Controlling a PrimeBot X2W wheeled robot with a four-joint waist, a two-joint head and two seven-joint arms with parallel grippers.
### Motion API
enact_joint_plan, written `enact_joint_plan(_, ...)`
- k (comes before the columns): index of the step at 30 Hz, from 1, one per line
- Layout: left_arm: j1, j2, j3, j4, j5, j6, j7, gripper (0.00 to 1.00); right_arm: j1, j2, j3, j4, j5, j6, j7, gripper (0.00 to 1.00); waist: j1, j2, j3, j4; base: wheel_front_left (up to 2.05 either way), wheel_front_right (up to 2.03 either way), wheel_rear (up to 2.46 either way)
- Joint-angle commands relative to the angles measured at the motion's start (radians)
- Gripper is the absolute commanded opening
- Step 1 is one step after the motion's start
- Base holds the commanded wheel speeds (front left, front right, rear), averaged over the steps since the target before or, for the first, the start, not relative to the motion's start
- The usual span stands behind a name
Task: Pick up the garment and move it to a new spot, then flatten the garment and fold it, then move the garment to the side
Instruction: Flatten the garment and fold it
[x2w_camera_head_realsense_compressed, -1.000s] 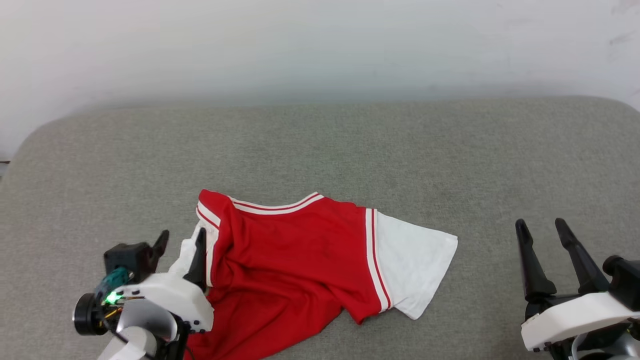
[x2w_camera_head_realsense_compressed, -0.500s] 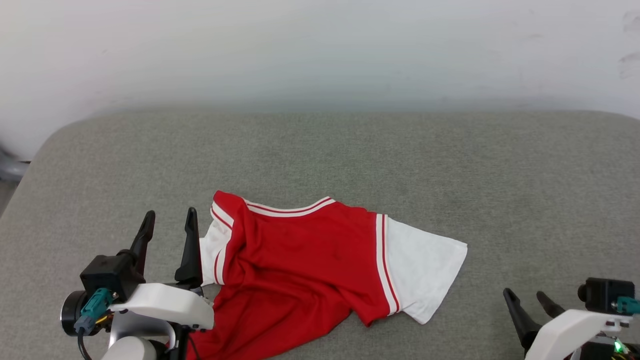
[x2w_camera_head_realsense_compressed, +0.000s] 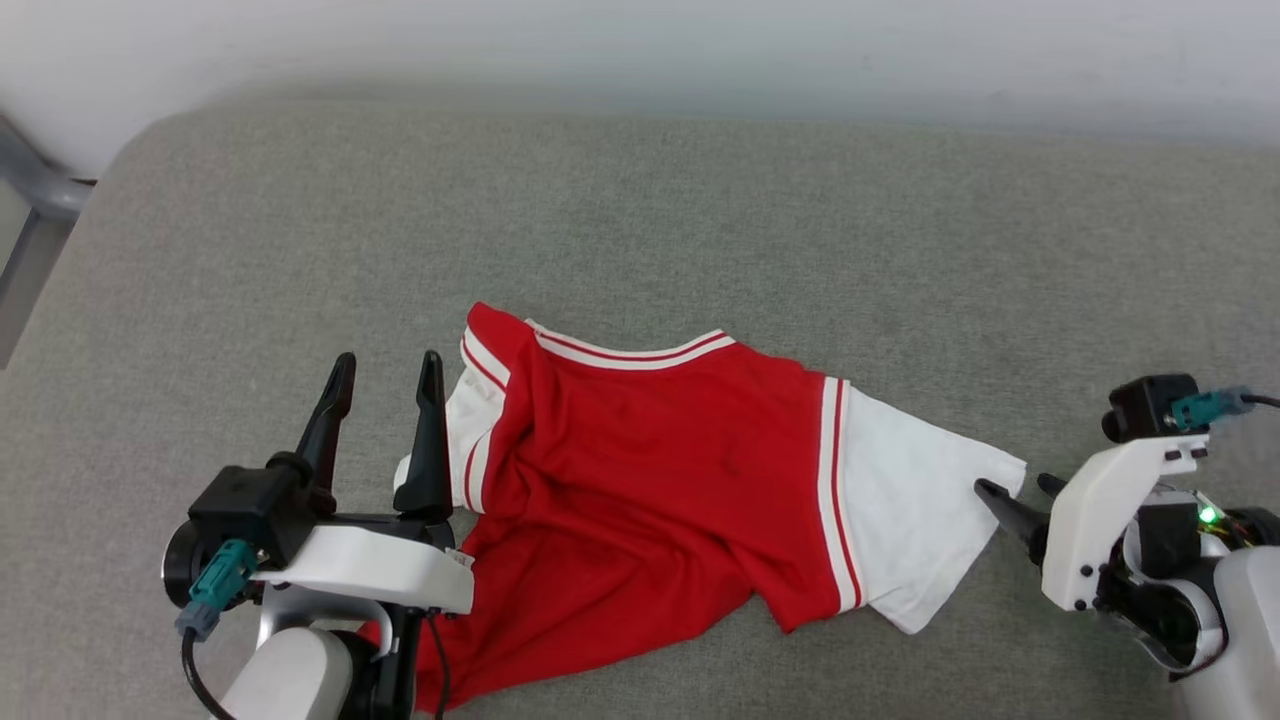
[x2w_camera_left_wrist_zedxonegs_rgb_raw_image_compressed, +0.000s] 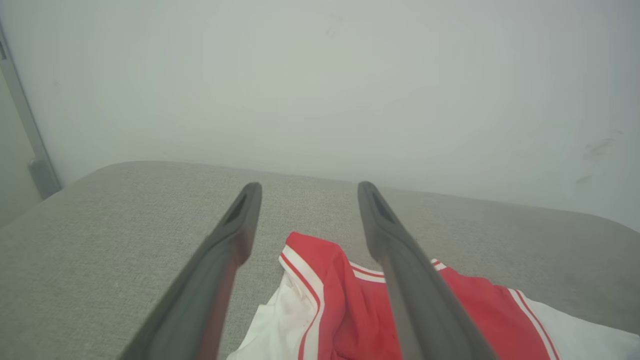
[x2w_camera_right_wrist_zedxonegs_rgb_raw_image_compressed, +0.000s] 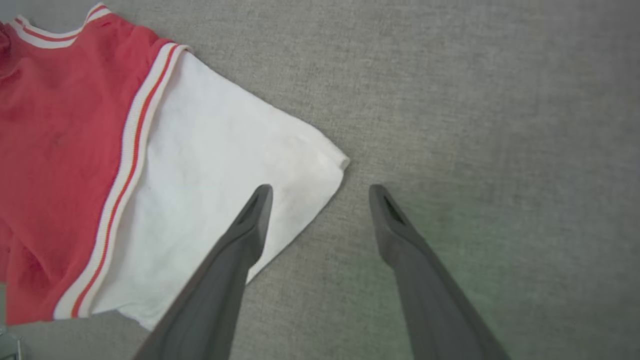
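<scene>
The red jersey lies creased on the grey cushion, long axis running left to right between both arms, its white panel's corner at the tips of the open, empty right gripper, judged the nearer, its striped armhole just beside the open, empty left gripper.

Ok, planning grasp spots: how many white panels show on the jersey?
2: a large panel at the right end by the right gripper; a small panel at the left edge beside the left gripper. Folds may hide more.
</scene>
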Motion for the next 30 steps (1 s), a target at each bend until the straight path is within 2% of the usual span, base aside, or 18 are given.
enact_joint_plan(1,-0.019,-0.009,-0.001,0.007,0.006,-0.006,-0.008,1.00,-0.049,-0.013,0.033,0.029,0.013,-0.001,0.013,1.00,-0.0001,-0.0001,0.044,0.033,0.00,0.00,0.00)
enact_joint_plan(6,-0.041,-0.024,-0.001,0.027,0.008,-0.017,-0.015,1.00,-0.118,-0.028,0.110,0.125,0.020,-0.001,0.032,1.00,-0.0001,-0.0001,0.077,0.051,0.00,0.00,0.00)
enact_joint_plan(12,-0.054,-0.044,0.008,0.056,0.006,-0.030,-0.019,1.00,-0.077,-0.013,0.239,0.255,0.070,0.001,0.154,1.00,-0.0001,-0.0001,0.095,0.063,0.00,0.00,0.00)
enact_joint_plan(13,-0.054,-0.046,0.010,0.059,0.005,-0.031,-0.019,1.00,-0.071,-0.013,0.251,0.262,0.079,0.001,0.162,0.41,-0.0001,-0.0001,0.096,0.063,0.00,0.00,0.00)
enact_joint_plan(14,-0.054,-0.047,0.013,0.063,0.005,-0.033,-0.020,1.00,-0.067,-0.012,0.256,0.265,0.091,0.001,0.168,0.09,-0.0001,-0.0001,0.096,0.061,0.00,0.00,0.00)
enact_joint_plan(15,-0.051,-0.047,0.016,0.067,0.004,-0.035,-0.020,1.00,-0.069,-0.017,0.256,0.260,0.095,0.001,0.158,0.00,-0.0001,-0.0001,0.094,0.059,0.00,0.00,0.00)
enact_joint_plan(18,-0.033,-0.043,0.022,0.080,-0.006,-0.037,-0.021,1.00,-0.085,-0.041,0.219,0.224,0.086,0.001,0.097,0.00,-0.0001,-0.0001,0.078,0.047,0.00,0.00,0.00)
enact_joint_plan(23,-0.028,-0.010,0.046,0.100,-0.047,-0.048,0.033,1.00,-0.095,-0.091,0.100,0.145,0.059,-0.001,0.004,0.00,-0.0001,-0.0001,0.036,0.021,0.00,0.00,0.00)
enact_joint_plan(27,-0.044,0.020,0.059,0.101,-0.090,-0.063,0.115,1.00,-0.077,-0.089,0.038,0.091,0.041,-0.001,-0.018,0.00,-0.0001,-0.0001,0.014,0.003,0.00,0.00,0.00)
enact_joint_plan(28,-0.056,0.045,0.066,0.104,-0.128,-0.076,0.191,1.00,-0.052,-0.081,-0.004,0.056,0.021,-0.001,-0.013,0.00,-0.0001,-0.0001,0.003,-0.012,0.00,0.00,0.00)
enact_joint_plan(30,-0.066,0.055,0.072,0.102,-0.150,-0.086,0.228,1.00,-0.039,-0.075,-0.025,0.033,0.011,-0.001,-0.009,0.00,-0.0001,-0.0001,0.000,-0.019,0.00,0.00,0.00)
